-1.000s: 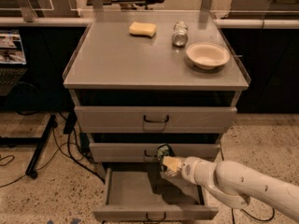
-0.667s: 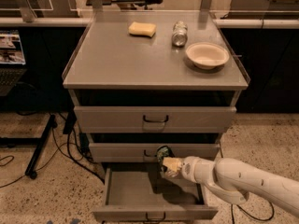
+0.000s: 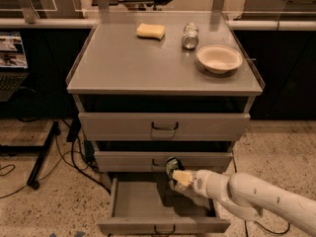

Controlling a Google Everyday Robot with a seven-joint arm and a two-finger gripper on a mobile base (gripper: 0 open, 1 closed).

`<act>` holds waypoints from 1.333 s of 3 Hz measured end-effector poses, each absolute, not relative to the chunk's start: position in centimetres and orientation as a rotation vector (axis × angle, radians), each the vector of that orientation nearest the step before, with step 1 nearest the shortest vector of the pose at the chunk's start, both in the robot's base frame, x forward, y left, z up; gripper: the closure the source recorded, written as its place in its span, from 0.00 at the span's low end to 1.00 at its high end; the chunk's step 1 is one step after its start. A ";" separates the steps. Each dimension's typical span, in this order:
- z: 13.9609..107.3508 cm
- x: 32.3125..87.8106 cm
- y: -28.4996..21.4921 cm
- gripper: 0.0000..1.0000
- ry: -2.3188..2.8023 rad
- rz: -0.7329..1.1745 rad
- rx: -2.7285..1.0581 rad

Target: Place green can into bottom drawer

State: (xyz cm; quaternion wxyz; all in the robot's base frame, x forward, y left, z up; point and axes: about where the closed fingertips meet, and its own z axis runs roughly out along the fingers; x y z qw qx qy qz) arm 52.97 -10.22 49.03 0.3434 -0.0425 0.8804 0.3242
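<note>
Bottom drawer [image 3: 148,204], nearest, stands open. Over its far right part the end effector [image 3: 178,177] pinches the green can [image 3: 171,167], close before the middle drawer [image 3: 128,160]. Risks: released high, the can may topple and roll; lifted, it may strike that drawer front. The desk [image 3: 123,68] beyond is uninvolved.

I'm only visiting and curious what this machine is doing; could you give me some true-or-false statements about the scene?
1. The bottom drawer is pulled open. True.
2. The green can lies on the drawer floor. False: the gripper holds it in the air over the open drawer.
3. A silver can sits on the cabinet top. True.
4. The yellow sponge sits inside the white bowl. False: it lies on the cabinet top, apart from the bowl.
</note>
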 end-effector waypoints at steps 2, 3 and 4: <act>41.5 53.7 -11.0 1.00 2.353 1.001 -0.093; 39.4 53.9 -11.3 1.00 2.383 1.033 -0.068; 37.3 54.7 -11.1 1.00 2.412 1.074 -0.030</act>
